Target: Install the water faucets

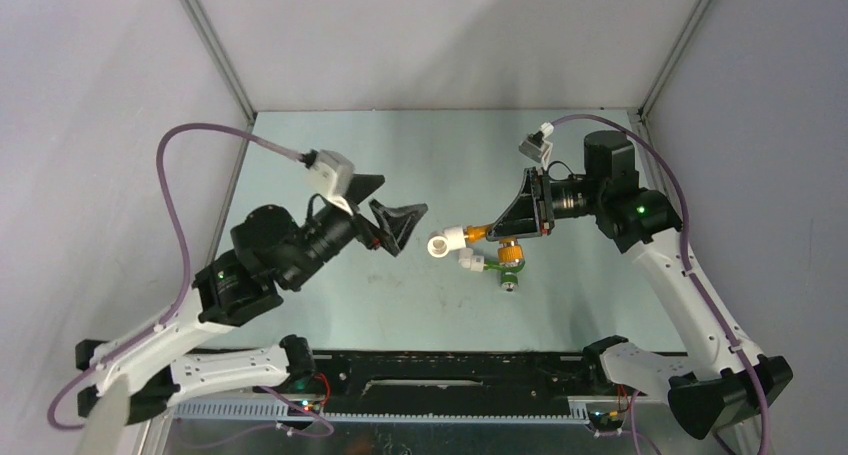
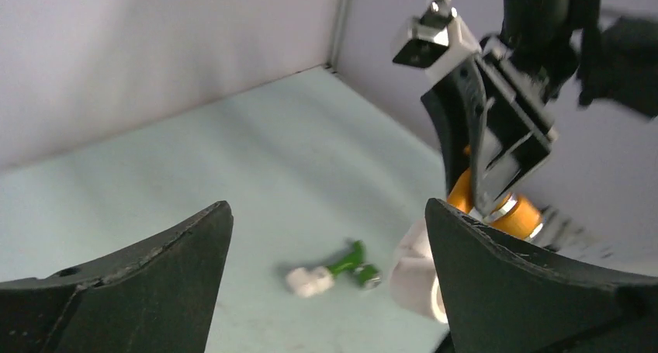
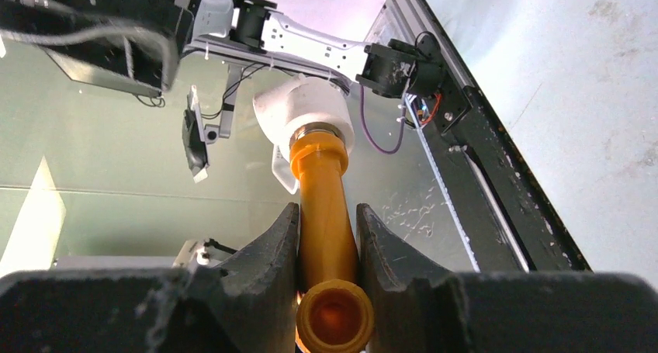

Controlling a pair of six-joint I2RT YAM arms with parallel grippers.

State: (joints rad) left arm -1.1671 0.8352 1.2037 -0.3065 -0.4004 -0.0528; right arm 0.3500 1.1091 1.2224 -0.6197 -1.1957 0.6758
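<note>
The orange water faucet [image 3: 326, 202] is clamped by its stem between the fingers of my right gripper [image 3: 327, 213], which is shut on it and holds it above the table. A white elbow fitting [image 3: 304, 112] sits on its far end. In the top view the right gripper [image 1: 497, 232] holds this faucet [image 1: 478, 233] with the fitting [image 1: 445, 241] pointing left. The green water faucet [image 1: 497, 266] lies on the table just below it, joined to a second white elbow [image 1: 468, 263]. My left gripper [image 1: 402, 200] hangs wide open just left of the fitting, holding nothing.
The table [image 1: 420, 155] is pale green with grey walls on three sides. A black rail [image 1: 450, 370] with the arm bases runs along the near edge. In the left wrist view the green faucet [image 2: 348, 260] lies between and beyond the open fingers [image 2: 528, 283].
</note>
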